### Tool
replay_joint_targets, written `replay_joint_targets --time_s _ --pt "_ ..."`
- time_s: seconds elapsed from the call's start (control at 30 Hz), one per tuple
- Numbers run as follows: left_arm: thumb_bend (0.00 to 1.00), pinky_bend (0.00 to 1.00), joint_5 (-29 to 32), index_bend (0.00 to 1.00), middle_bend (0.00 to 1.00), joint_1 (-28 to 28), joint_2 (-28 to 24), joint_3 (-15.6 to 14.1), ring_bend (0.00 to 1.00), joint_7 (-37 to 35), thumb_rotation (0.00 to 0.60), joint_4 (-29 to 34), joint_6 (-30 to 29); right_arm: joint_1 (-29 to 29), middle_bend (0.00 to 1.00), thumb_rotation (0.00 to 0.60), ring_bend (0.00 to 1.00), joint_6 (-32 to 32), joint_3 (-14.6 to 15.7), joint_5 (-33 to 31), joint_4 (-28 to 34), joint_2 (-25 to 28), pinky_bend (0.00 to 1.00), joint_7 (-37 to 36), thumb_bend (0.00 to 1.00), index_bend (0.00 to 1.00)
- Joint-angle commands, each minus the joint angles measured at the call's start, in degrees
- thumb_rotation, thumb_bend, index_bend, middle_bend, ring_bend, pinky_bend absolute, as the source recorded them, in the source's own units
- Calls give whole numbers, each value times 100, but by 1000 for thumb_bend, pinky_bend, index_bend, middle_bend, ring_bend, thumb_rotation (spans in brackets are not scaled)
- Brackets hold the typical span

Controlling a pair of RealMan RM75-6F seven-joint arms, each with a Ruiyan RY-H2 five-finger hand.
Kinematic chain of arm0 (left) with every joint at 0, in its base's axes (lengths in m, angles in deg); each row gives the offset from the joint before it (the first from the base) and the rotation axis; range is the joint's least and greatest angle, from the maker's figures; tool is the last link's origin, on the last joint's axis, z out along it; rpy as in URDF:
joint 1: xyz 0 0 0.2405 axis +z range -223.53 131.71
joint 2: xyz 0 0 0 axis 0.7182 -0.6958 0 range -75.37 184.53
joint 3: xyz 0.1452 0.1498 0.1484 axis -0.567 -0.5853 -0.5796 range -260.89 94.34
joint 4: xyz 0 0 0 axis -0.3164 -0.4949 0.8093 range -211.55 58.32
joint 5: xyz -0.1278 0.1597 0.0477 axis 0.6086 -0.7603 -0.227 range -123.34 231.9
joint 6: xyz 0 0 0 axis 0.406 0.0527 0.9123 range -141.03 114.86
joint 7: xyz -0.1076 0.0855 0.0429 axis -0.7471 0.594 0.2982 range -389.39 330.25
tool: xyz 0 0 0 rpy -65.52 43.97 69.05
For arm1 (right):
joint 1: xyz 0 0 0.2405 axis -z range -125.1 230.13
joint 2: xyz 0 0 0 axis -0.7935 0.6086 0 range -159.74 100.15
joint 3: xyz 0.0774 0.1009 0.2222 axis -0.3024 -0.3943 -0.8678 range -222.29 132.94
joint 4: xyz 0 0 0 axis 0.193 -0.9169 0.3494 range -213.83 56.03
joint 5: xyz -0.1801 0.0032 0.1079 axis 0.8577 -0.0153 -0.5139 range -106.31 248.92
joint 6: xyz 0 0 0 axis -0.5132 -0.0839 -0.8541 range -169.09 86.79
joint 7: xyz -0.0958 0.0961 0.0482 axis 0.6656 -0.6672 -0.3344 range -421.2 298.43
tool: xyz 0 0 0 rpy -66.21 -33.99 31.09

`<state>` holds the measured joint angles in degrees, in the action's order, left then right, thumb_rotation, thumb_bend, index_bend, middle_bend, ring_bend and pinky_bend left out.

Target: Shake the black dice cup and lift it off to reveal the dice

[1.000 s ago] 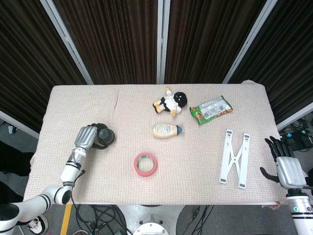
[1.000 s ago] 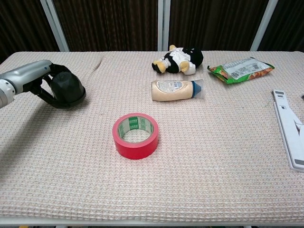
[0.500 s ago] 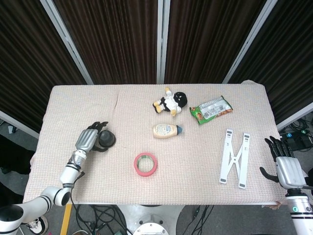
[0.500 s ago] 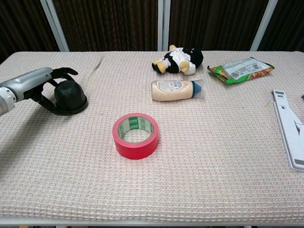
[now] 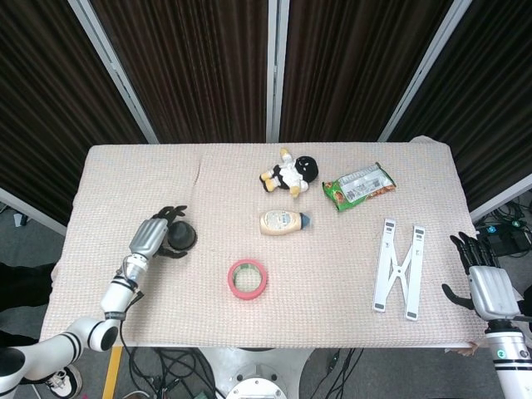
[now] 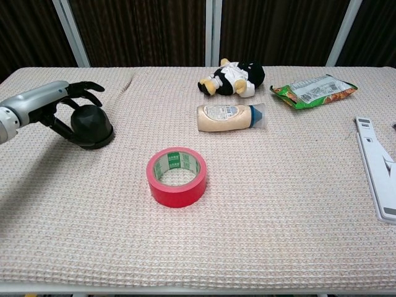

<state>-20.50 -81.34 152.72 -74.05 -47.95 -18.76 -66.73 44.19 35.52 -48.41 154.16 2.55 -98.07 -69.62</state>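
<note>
Here the black cup (image 6: 91, 125) sits upside down on the table cloth (image 6: 260, 210) at the left of the chest view, and the left hand (image 6: 52, 106) arches over its far side with fingers (image 6: 86, 86) spread wide, though whether they touch the cup cannot be told. At the lower right corner of the head view the right hand (image 5: 480, 279) hangs off the table edge, fingers apart and holding nothing. Toward the middle lie a red tape roll (image 6: 176, 176), a squeeze bottle (image 6: 229, 117), a plush toy (image 6: 234, 77), a snack bag (image 6: 314, 90) and a white folding stand (image 5: 399, 268).
</note>
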Motion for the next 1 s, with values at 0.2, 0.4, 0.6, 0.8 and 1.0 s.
replay_joint_targets --time_s 0.2,0.4,0.6,0.8,1.0 --pt "74 255 180 167 315 -21 45 117 164 91 600 -8 79 1 0 600 0 -3 -15 -38 -10 -5 0 19 155 0" --pt "125 297 199 205 379 -41 66 189 211 132 600 -16 20 -9 0 600 0 -42 -30 -89 -15 -4 0 36 156 0" --pt "153 322 219 223 401 -75 -31 298 234 206 600 179 -62 -17 0 600 0 -72 -30 -113 -34 -20 0 51 156 0" --pt "159 332 270 223 409 -46 -314 373 244 343 600 520 -133 -12 0 600 0 -39 -41 -100 -16 2 0 40 156 0" --pt "183 344 436 223 419 -68 -414 531 256 728 600 405 -293 -12 0 600 0 -41 -33 -94 8 7 0 58 157 0"
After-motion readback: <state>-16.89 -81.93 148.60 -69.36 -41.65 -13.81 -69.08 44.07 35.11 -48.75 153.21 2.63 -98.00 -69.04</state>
